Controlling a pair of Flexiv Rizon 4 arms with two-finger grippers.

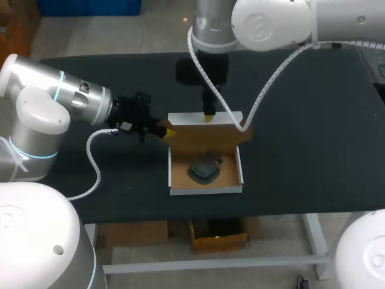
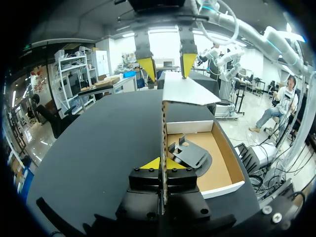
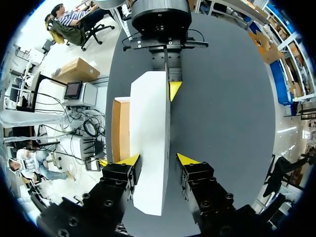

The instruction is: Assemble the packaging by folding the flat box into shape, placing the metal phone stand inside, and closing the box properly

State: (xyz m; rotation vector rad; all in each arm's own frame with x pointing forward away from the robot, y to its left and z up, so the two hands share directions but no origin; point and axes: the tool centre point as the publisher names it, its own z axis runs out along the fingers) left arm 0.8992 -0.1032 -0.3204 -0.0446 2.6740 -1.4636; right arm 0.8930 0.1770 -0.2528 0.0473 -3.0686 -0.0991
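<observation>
Head view: a dark table (image 1: 301, 150) stretches wide to the right of the open box (image 1: 206, 191) at centre, which holds the stand (image 1: 204, 168). Left wrist view: the left gripper (image 2: 163, 164) pinches the edge of the raised lid (image 2: 187, 91). Right wrist view: the right gripper (image 3: 157, 159) is spread, straddling the lid.

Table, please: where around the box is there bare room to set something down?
Bare table right of the box, and the strip left of it toward the front edge. Crowded at the lid, where left gripper and right gripper meet.
</observation>
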